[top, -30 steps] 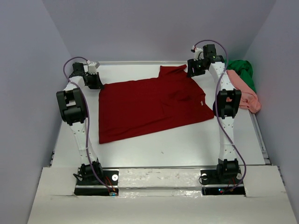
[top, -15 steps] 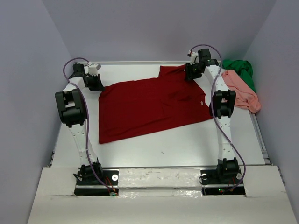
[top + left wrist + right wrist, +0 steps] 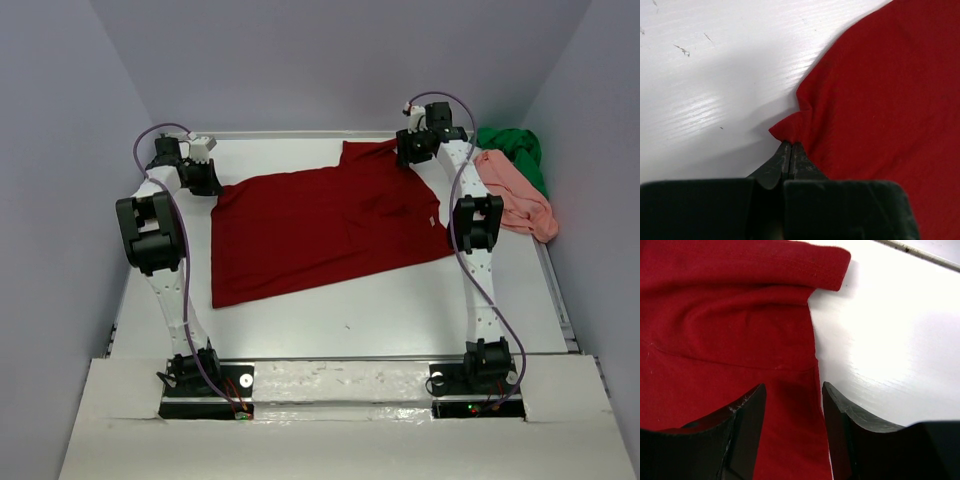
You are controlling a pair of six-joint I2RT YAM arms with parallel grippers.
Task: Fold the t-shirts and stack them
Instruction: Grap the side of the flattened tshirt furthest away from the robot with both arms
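The left gripper [image 3: 790,146] is clenched on a bunched corner of the soft, dark red cloth t-shirt [image 3: 880,100]. A small peak of fabric stands right at its closed tips. From there the garment spreads away ahead and to that gripper's right, lying flat on the white table [image 3: 705,75].

The right gripper [image 3: 792,390] is released. Its two black fingers stand apart, with the shirt's side edge running up between them; the left finger is over red cloth and the other over bare tabletop. Whether the tips already touch the fabric cannot be told. Just ahead of them a stitched seam crosses the cloth, and beyond that lies the hemmed end of a sleeve.

In the top view the two grippers sit at the red shirt's far corners. Off to the right of the right arm, well apart from the red shirt, a crumpled salmon pink t-shirt [image 3: 515,195] lies heaped against a bright green t-shirt [image 3: 515,150].

The step in hand looks like taking hold of the far edge for the red shirt's first fold: one corner is gripped and the other is only lined up. Next, the right fingers need to settle and close on that edge with enough cloth between them. Then both arms should lift evenly and carry the edge toward their bases so the fold lands straight.
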